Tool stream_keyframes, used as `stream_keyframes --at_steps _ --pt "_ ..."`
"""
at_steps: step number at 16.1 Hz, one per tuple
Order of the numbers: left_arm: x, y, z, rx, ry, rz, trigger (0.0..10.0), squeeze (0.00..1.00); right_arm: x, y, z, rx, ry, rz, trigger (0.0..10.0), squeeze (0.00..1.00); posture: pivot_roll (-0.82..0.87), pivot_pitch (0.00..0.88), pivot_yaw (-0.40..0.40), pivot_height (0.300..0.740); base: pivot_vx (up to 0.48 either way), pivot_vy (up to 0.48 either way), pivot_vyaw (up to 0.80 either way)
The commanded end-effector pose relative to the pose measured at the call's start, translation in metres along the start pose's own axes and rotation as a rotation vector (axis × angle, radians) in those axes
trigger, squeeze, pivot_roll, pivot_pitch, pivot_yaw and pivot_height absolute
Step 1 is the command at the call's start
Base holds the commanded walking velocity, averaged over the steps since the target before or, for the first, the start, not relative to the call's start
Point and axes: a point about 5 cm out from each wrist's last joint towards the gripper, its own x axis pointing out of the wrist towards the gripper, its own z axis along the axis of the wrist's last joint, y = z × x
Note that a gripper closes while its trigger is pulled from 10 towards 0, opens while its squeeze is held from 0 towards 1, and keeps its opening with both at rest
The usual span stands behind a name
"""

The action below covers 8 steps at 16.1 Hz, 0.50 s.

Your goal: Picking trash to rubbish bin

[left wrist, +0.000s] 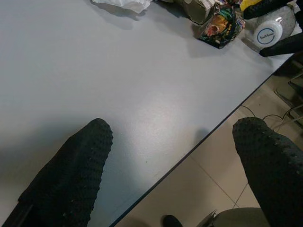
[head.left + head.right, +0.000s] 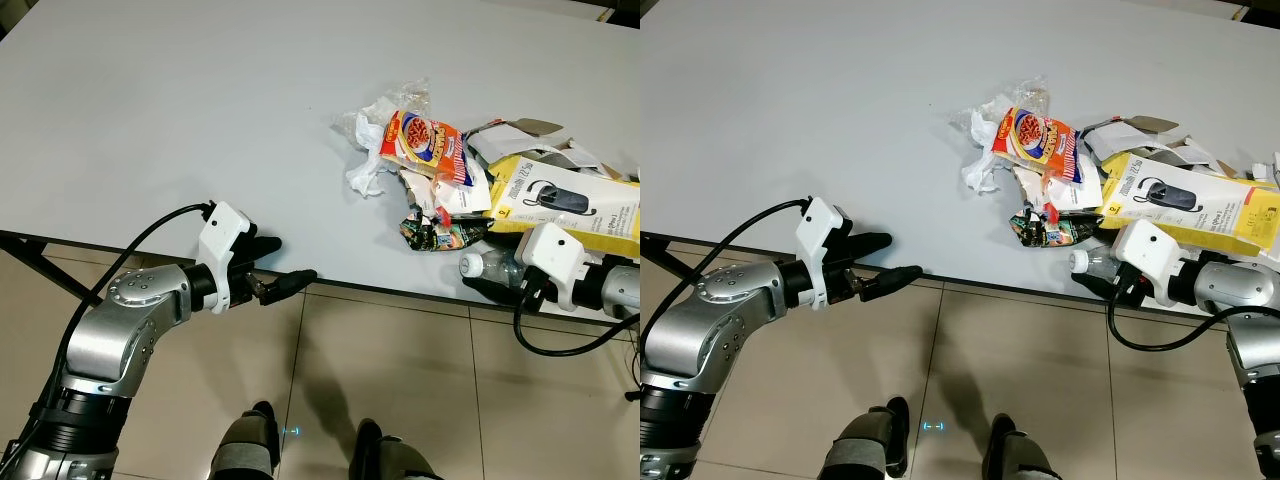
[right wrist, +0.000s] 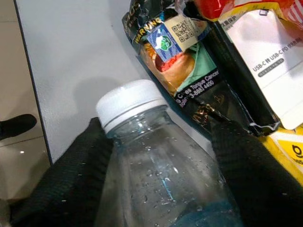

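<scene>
One clear plastic bottle (image 3: 156,165) with a white cap lies between the two black fingers of the right gripper (image 3: 156,179), which are still open around its body just below the neck. The bottle lies at the near edge of the table (image 2: 180,120), and the rest of the trash is heaped just beyond the fingertips.

The bottle is judged light, since little or no liquid can be made out, and fairly stiff but crushable, so a hard squeeze is likely to dent it. Droplets are seen on its wall, inside or outside cannot be told, so the surface may be slippery. The body below the shoulder, where the open fingers stand now, is judged the best place for a hold.

Beyond the bottle, touching or nearly touching it, a dark crumpled wrapper (image 2: 432,232) is seen. Further out a red and yellow snack bag (image 2: 425,140), one wad of white crumpled plastic (image 2: 368,172) and one yellow charger box (image 2: 570,205) are counted, with some torn card behind. These are judged soft and light, apart from the box, which is stiff and flat.

The left gripper (image 2: 272,270) is held off to the side at the table edge, well apart from the heap, with its fingers spread and nothing between them. No bin is made out.
</scene>
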Motion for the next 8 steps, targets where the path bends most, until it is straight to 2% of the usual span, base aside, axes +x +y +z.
stream_keyframes --at_steps 1,8 --pt "-0.0015 0.0004 -0.0126 -0.039 0.050 0.019 10.0 0.00 0.0066 0.0217 -0.0203 0.060 0.069 0.090 0.0 0.00 0.31 0.314 -0.049 0.740 0.000 0.000 0.00" --pt "-0.0002 -0.0010 -0.0129 -0.041 0.048 0.012 10.0 0.00 0.0107 0.0285 -0.0207 0.064 0.062 0.119 0.0 0.00 0.31 0.311 -0.050 0.740 0.000 0.000 0.00"
